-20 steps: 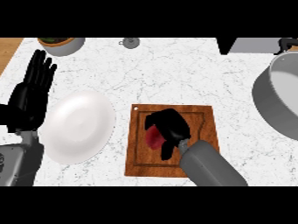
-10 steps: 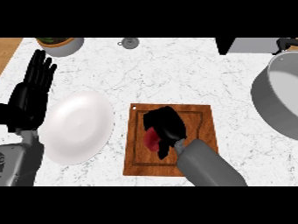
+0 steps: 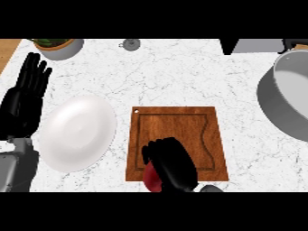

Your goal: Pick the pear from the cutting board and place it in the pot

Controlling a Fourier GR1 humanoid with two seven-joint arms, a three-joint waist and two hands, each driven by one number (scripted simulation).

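The right hand [image 3: 171, 163] is at the near edge of the cutting board [image 3: 176, 131], with its fingers curled around the red pear [image 3: 151, 177]. Only a part of the pear shows, at the left of the hand. To the left of this hand lies a white plate [image 3: 76, 133], and beyond the plate the left hand [image 3: 24, 101] rests open, fingers up. Far to the right, well apart, stands the pot [image 3: 296, 99].
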